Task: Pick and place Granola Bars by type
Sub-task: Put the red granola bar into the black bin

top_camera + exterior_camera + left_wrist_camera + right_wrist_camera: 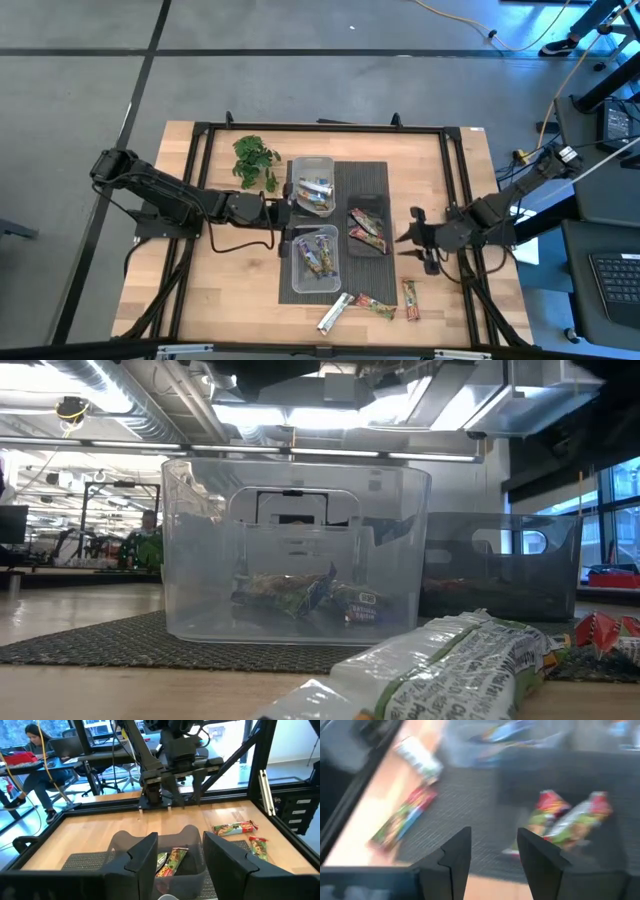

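Overhead, the left gripper [283, 213] hangs open and empty between two clear rectangular plastic tubs [312, 184] holding shiny wrapped granola bars [320, 256] on the dark woven mat [366, 172]. The right gripper [413, 238], also open and empty, sits just beside the smoky tub [368, 225]. Three loose bars [410, 299] lie near the worktop's front edge.

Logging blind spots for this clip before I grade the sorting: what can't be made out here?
- Wrapper print on the three loose bars at the table's front: too small from above.
- Silver bar, low view: cut off by the bottom edge.
- Dark tub, low view: tinted wall obscures its contents.
- Bars in the dark tub, right wrist view: motion-blurred.
- Far clear tub: bar count unclear, overlapping.
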Action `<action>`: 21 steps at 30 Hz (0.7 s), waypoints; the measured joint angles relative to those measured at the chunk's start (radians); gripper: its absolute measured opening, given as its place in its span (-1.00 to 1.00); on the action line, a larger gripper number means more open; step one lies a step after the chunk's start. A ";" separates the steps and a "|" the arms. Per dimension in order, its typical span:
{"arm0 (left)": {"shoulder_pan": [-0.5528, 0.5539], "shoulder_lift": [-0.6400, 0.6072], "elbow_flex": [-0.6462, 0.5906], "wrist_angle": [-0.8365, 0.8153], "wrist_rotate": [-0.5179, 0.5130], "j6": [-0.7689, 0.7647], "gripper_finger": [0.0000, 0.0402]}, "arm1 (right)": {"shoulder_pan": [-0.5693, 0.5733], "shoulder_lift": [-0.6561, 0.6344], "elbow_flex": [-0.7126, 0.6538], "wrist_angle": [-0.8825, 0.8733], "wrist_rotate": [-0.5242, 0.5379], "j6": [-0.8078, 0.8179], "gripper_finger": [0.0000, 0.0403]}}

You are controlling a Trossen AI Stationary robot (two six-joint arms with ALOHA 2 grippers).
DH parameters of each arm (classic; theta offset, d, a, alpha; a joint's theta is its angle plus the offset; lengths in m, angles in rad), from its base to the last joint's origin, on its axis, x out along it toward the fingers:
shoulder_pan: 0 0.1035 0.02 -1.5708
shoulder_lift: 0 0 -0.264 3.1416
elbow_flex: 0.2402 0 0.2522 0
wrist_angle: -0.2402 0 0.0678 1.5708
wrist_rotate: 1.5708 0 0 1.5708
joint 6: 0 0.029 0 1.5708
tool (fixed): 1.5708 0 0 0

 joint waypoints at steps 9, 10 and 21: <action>0.000 0.000 0.000 0.000 0.002 0.000 -0.25 | 0.066 0.003 0.009 -0.065 -0.286 0.322 -0.19; 0.000 0.000 0.000 0.000 0.002 0.000 -0.24 | 0.070 0.003 0.009 -0.064 -0.297 0.401 -0.19; 0.000 0.000 0.000 -0.001 0.003 0.000 -0.26 | 0.071 0.005 0.009 -0.235 -0.419 1.185 -0.19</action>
